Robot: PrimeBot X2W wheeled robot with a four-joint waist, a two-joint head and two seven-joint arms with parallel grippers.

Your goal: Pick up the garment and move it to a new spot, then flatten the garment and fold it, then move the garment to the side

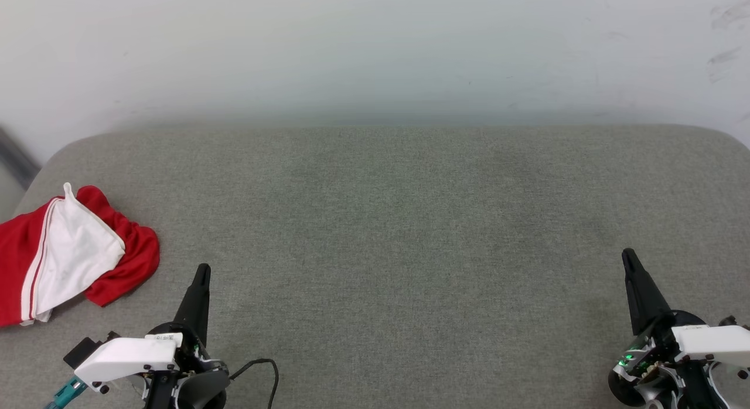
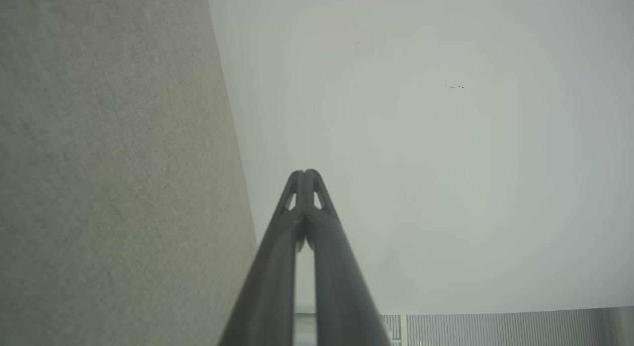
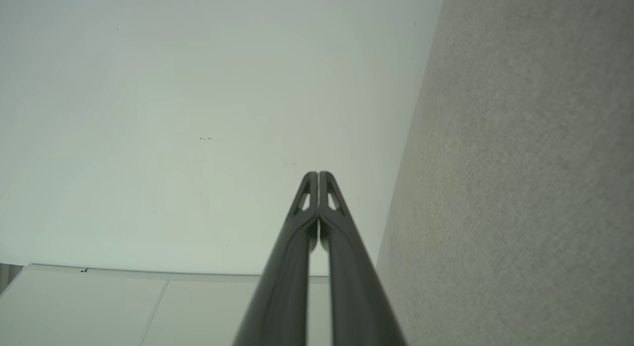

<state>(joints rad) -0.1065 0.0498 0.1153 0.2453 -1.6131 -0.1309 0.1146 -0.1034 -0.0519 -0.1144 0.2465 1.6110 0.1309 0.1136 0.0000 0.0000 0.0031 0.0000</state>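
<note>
Left of the left gripper (image 1: pixel 202 270), clear of its fingers: the garment (image 1: pixel 76 251), seemingly crumpled. Fingers pressed together, empty; right gripper (image 1: pixel 628 254) likewise.

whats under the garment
The garment lies bunched on the grey cushion, its white part over the red. Anything else beneath the cloth is covered and cannot be seen.

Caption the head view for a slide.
Red-and-white garment at left edge of grey fabric surface; left gripper and right gripper shut, empty.

Grey fabric surface (image 1: pixel 410 251), plain white wall (image 1: pixel 375 45) behind, soft even light
</note>
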